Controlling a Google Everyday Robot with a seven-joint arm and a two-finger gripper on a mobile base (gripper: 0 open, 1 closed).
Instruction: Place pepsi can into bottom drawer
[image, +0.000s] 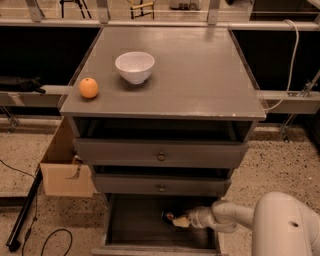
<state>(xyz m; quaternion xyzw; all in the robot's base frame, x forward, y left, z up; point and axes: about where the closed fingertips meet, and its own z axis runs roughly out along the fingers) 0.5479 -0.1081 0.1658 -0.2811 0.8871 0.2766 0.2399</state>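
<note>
The bottom drawer (140, 227) is pulled out below the two upper drawers and shows its dark floor. The pepsi can (168, 216) lies low inside it toward the right, a small blue shape, partly hidden. My gripper (179, 220) reaches into the drawer from the right on a white arm and sits right at the can, touching or nearly touching it.
A white bowl (134, 66) and an orange (88, 87) sit on the grey cabinet top (200, 75). The two upper drawers (161, 156) have round knobs. A cardboard box (62, 170) stands left of the cabinet, with a black cable (30, 200) on the floor.
</note>
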